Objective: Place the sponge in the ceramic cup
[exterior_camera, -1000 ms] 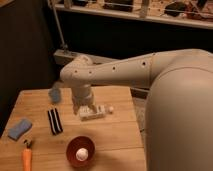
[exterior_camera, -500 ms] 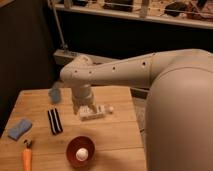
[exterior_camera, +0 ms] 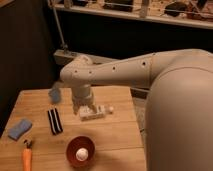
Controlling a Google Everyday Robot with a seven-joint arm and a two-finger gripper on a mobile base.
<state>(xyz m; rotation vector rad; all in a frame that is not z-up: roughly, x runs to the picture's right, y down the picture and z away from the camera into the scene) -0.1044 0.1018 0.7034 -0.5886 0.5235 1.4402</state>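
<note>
- The wooden table top point(exterior_camera: 116, 136) fills the lower left of the camera view, with dark walls behind it and a metal shelf rail point(exterior_camera: 150, 16) across the top.
- The robot's pale, rounded arm point(exterior_camera: 117, 75) reaches in from the large body on the right and bends down over the middle of the table.
- The gripper point(exterior_camera: 93, 112) hangs at the end of the arm, low over the centre of the table, pointing straight down. It is partly open, and nothing is visibly held in it.
- The small, soft blue rectangular sponge point(exterior_camera: 20, 128) lies flat near the table's left edge, well apart from the gripper.
- The small pale blue-grey ceramic cup point(exterior_camera: 55, 94) stands upright towards the back left of the table, just left of the arm's wrist and apart from the sponge.
- A black-and-white striped strip point(exterior_camera: 54, 121) lies flat between the sponge and the gripper.
- A wide red-orange bowl point(exterior_camera: 73, 148) sits near the front edge, below the gripper, and a white ball point(exterior_camera: 82, 154) rests inside it.
- An orange stick-shaped object point(exterior_camera: 26, 159) with a darker tip lies at the front left corner, just below the sponge.
</note>
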